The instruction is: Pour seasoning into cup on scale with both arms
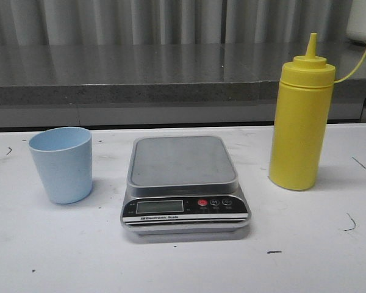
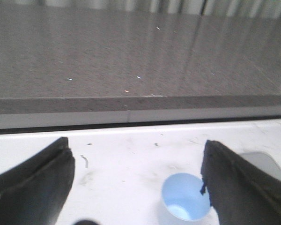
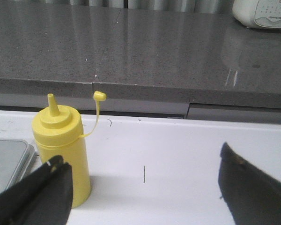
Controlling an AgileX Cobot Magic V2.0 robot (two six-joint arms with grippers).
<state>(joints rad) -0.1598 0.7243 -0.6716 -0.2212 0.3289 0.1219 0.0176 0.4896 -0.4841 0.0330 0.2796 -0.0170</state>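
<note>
On the white table (image 1: 183, 268), the silver-grey digital scale (image 1: 183, 180) sits in the middle with its platform bare. The light blue cup (image 1: 62, 163) stands upright to its left, apart from it, and the yellow squeeze bottle (image 1: 300, 122) stands upright to its right — nozzle uncapped, the small cap dangling on a thin cord (image 1: 358, 55). The left pincer (image 2: 136, 187) hangs spread wide above the table, gripping nothing, the cup well away from its fingers (image 2: 239, 187). The right pincer (image 3: 145, 197) is also spread wide and empty — the bottle stands well away from its fingers. Behind the table runs a dark speckled ledge (image 1: 140, 73).
</note>
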